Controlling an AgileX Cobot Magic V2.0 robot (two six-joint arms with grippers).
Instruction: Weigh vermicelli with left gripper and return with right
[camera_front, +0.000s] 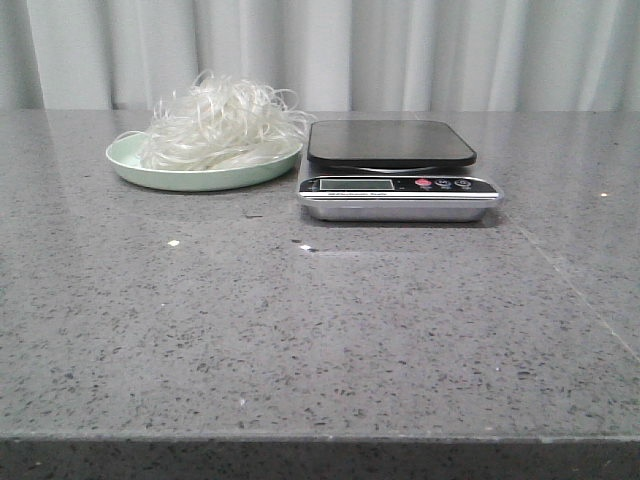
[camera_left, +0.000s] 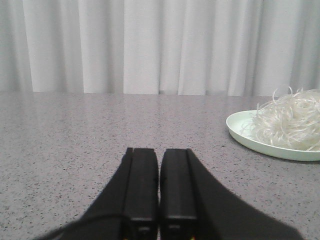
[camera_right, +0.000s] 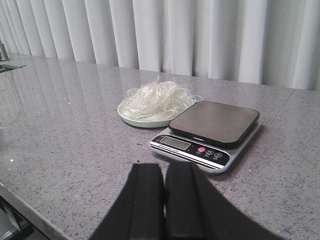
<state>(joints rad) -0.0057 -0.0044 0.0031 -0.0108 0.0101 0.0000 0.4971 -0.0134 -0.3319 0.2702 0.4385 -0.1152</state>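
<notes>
Vermicelli (camera_front: 222, 124) heaped on green plate (camera_front: 190, 180) beside scale (camera_front: 397, 170); L hand (camera_left: 159, 187) & R hand (camera_right: 164, 200) both closed, empty, above table (camera_front: 320, 330).

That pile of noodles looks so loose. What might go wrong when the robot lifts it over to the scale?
The vermicelli is a fluffy tangle, so strands may slip free and drop between the plate and the scale. It is wide, so ends might hang over the display.
</notes>
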